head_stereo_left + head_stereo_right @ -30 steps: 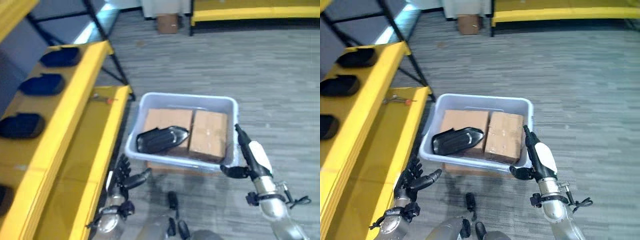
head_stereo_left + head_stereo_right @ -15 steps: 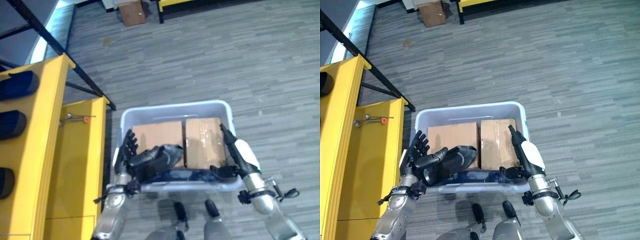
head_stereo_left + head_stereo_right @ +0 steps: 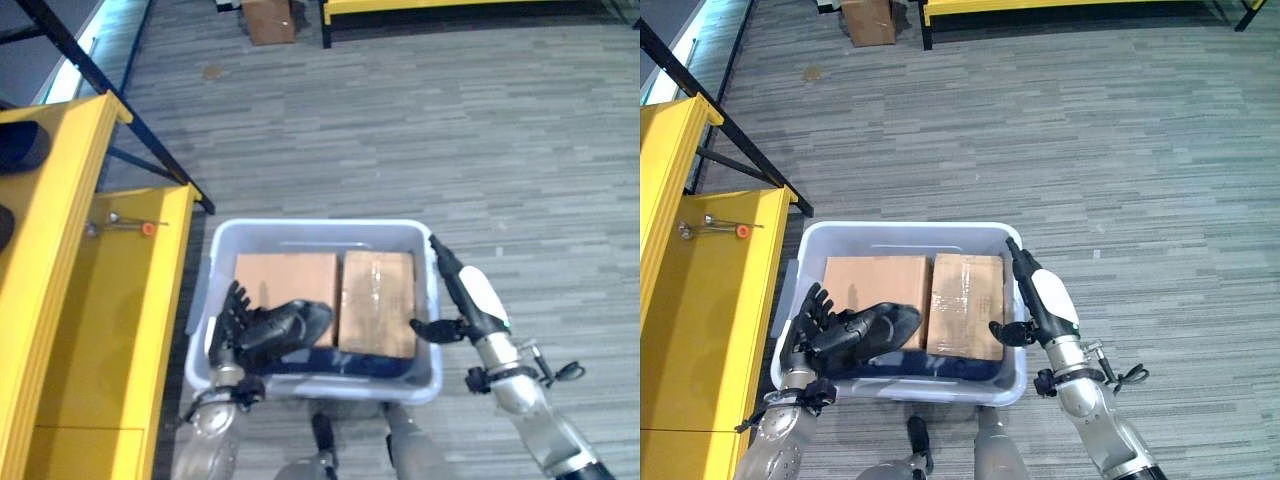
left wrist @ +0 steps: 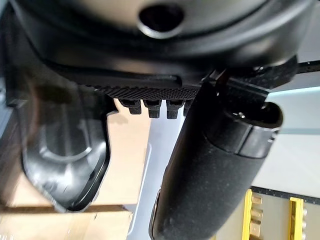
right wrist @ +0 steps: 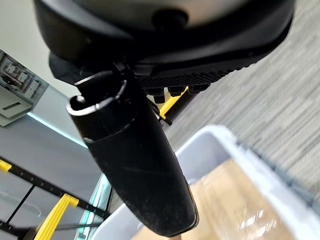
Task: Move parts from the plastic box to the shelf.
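Note:
A grey plastic box stands on the floor in front of me. Inside lie two cardboard cartons and a black moulded part at the front left. My left hand is in the box's left end, open, fingers spread upward, thumb reaching along the black part. My right hand, open with straight fingers, is at the box's right wall, its thumb pointing in towards the right carton. The yellow shelf stands to the left, with dark parts on its upper level.
A small tool with an orange tip lies on the shelf's lower level. A black slanted brace runs down beside the shelf. Far off stand a brown carton and a yellow rack on grey plank flooring.
The camera has swung, shifting the whole scene. My left hand has come from beside the shelf into the box and now rests at the black part. The right hand stays at the right wall.

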